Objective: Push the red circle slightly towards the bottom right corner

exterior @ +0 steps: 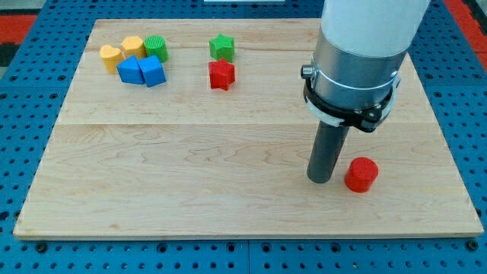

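Red circle (pixel 361 174): sitting low on the wooden desk (pixel 190 175), standing upright, flat face up. Just to its left, at the view's left, my tip (pixel 320 180): resting on the wood, a narrow strip of bare board showing between the two, so seemingly not touching. Ending as one plain dark rod, with no parts to spread or close, and clamping nothing.

Lying open around the red circle: bare wood toward the view's bottom and toward the view's right, with the desk's bottom right corner near and nothing standing in between. Hanging above the red circle, toward the view's top: the arm's wide grey and white body, covering part of the board there.

Sitting well apart from the red circle, far up and to its left: a red star (pixel 221 74) with a green star (pixel 222 47) just beyond it, the two nearly touching. Crowding together farther left still, up near the desk's top left corner: two blue blocks (pixel 141 71) side by side, a yellow heart (pixel 111 57), a second yellow block (pixel 132 47) and a green circle (pixel 156 48).

Showing pale planks with lengthwise grain across the desk. Surrounding it on every side: a blue perforated base (pixel 15 152).
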`<control>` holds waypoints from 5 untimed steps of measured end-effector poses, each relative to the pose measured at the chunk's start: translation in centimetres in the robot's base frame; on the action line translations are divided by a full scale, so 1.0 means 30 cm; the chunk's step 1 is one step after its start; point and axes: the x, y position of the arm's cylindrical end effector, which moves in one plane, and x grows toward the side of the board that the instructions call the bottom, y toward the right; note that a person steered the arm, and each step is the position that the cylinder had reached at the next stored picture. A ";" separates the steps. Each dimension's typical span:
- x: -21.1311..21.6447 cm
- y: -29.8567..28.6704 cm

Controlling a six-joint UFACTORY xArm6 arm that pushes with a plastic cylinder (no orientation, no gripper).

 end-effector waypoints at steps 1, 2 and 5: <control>-0.004 0.052; -0.016 0.062; -0.048 0.092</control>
